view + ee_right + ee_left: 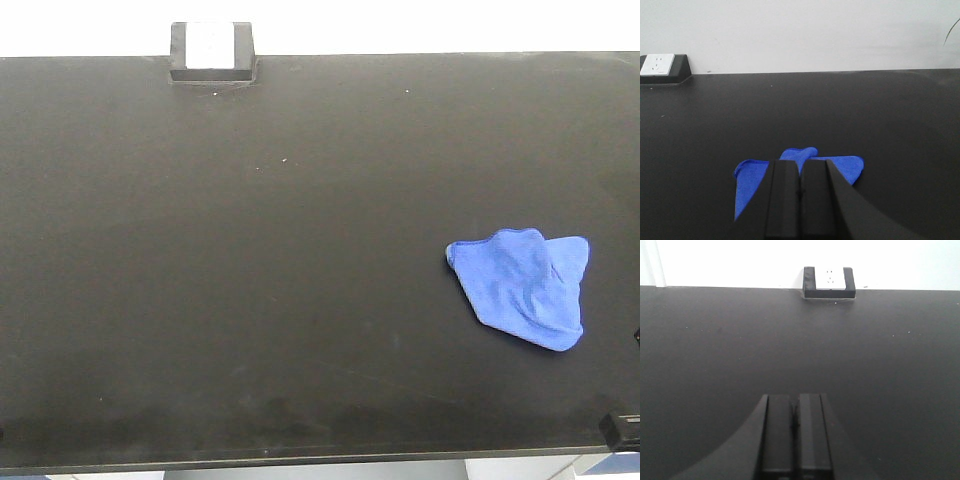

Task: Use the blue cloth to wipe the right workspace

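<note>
Both my claws pressed together, holding nothing

The wrinkled bright blue microfibre cloth (522,287) lies at four o'clock on the matte black countertop (250,280), just beyond my right claw (800,192); my left claw (795,427) faces the white-faced black box fitting (829,282) at twelve.

Near part of the blue cloth (751,182) behind the right gripper (800,192); socket box (662,69) cropped left
</note>
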You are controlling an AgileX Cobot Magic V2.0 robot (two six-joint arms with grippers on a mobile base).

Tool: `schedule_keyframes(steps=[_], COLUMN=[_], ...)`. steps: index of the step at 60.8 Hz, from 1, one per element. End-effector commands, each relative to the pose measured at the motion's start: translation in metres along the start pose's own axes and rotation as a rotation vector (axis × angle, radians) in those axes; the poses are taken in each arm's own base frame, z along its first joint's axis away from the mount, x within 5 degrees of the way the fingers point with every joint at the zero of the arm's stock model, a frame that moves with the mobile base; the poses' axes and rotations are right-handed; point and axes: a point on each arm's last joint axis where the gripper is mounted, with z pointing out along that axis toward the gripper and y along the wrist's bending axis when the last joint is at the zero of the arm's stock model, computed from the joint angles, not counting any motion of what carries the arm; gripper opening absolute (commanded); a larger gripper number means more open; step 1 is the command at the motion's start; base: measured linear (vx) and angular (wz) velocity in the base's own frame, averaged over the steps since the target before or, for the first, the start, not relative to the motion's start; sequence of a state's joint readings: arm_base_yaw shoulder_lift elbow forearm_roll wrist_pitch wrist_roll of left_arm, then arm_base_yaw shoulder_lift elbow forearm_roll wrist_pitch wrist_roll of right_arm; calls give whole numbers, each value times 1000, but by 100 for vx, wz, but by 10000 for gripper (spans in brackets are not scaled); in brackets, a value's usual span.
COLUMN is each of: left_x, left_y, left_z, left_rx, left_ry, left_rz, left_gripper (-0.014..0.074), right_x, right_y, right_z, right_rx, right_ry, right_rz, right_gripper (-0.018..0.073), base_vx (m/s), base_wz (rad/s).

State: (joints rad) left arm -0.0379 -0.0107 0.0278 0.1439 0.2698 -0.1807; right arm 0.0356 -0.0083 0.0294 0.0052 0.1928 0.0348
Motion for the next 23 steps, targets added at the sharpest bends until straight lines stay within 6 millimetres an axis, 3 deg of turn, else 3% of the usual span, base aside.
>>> schedule_keyframes(steps=[1,23], left_x=[2,2], left_y=[-1,-1], left_z=[1,1], left_rx=[19,19], left_ry=[-70,-70], left_rz=[-6,-6], left_gripper=[-6,-6], right_x=[0,0], right_y=[0,0], right_z=[1,1], right_rx=[3,3], right_ry=[-60,-60], right_rz=[2,2], right_gripper=[-8,-8], base_vx=[0,0], base_wz=[0,0])
